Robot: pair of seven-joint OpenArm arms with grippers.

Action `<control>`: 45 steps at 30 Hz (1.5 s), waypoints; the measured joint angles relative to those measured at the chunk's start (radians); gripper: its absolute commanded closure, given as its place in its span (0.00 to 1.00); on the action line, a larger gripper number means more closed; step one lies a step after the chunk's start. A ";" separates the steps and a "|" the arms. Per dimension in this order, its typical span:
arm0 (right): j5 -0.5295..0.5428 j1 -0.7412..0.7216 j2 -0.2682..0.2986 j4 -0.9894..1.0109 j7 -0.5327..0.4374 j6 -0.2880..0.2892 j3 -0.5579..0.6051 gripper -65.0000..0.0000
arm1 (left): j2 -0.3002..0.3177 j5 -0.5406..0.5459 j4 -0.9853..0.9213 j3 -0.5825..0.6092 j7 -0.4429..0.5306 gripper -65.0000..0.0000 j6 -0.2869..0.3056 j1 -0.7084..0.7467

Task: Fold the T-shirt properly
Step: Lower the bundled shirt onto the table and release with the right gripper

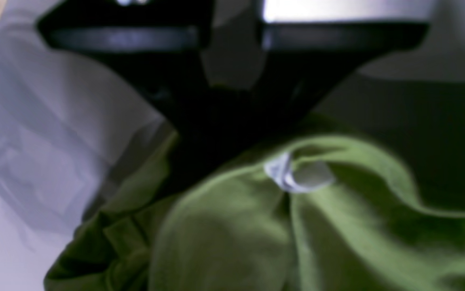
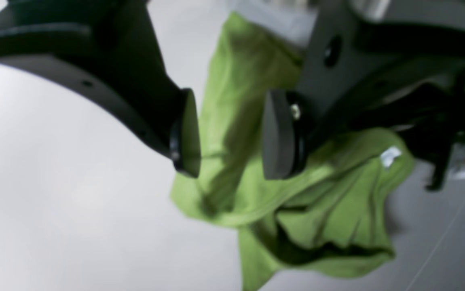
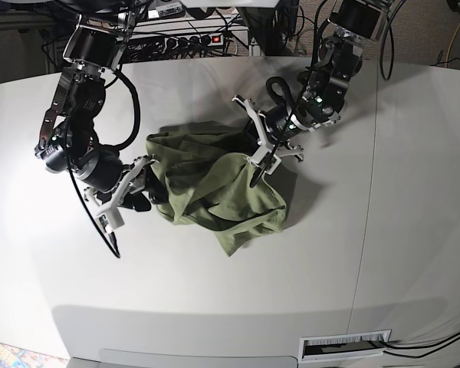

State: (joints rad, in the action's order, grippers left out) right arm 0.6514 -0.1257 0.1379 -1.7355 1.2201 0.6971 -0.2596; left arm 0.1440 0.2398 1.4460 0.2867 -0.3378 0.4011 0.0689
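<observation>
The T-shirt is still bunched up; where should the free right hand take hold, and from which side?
Judging by its pose, grip the T-shirt at its outer edge nearest the open right hand, coming in low from that side. The left hand pinches the opposite side, so pulling apart could spread the crumpled heap.

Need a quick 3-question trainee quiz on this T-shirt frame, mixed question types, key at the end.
1. True or false: the T-shirt lies flat and neatly spread on the table.
2. Multiple choice: the right gripper has its jaws A) clamped on fabric, B) apart with nothing pinched between the pads, C) out of view.
3. Short answer: in the left wrist view, what small pale thing shows on the green fabric below the left gripper?

Key
1. False: it is bunched in a crumpled heap.
2. B.
3. A white label at the collar; the left gripper is shut on the T-shirt just above it.
</observation>
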 measured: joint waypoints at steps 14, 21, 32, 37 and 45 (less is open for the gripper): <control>-0.023 -0.015 0.001 0.225 -0.163 -0.004 -0.001 0.66 | 0.000 0.001 0.000 0.000 0.000 1.00 0.003 0.000; 0.039 -0.015 0.001 0.225 -0.153 -0.004 -0.001 1.00 | 0.000 0.001 0.000 0.000 0.000 1.00 0.003 0.000; 0.524 -0.015 0.001 0.225 0.182 -0.002 -0.001 1.00 | 0.000 -0.031 0.000 0.000 0.011 1.00 0.004 0.000; 0.630 -0.004 0.001 0.225 0.195 -0.001 -0.001 1.00 | 0.000 -0.037 0.000 0.000 0.015 1.00 0.007 0.000; 0.689 0.051 0.007 0.225 0.193 -0.001 0.174 1.00 | 0.000 -0.037 0.000 0.001 0.022 1.00 -0.006 0.002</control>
State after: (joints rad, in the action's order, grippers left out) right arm 1.3399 -0.0742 0.1448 -1.5108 1.4136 0.6964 -0.0860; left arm 0.1440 0.2028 1.4460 0.2878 -0.3161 0.3950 0.0711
